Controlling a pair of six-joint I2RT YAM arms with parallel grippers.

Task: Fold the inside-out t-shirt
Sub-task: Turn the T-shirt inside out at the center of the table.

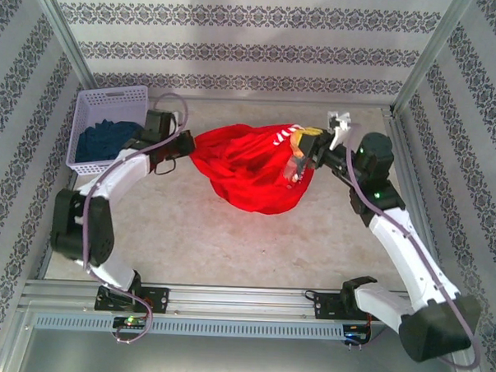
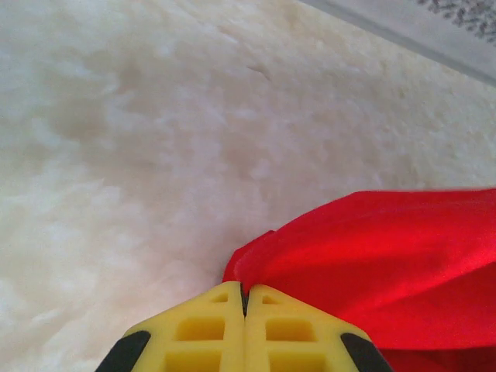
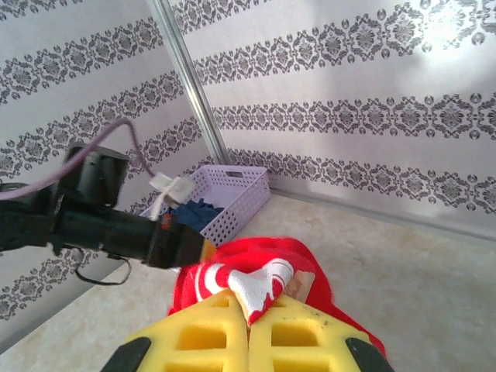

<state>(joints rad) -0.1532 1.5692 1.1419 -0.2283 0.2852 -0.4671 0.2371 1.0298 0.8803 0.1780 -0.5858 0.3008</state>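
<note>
Grip check: left gripper (image 1: 187, 142) and right gripper (image 1: 304, 152) are both clamped tight on the bunched t-shirt (image 1: 247, 179). I'd spread them slowly and evenly, w/o yanking cloth free.

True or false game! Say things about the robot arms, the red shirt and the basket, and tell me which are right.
The left gripper and the right gripper are both shut on the red t-shirt. True.
The t-shirt lies flat and folded. False: it is bunched up between the grippers.
The basket holds a yellow cloth. False: it holds a dark blue cloth.
The basket stands at the far left of the table. True.
</note>
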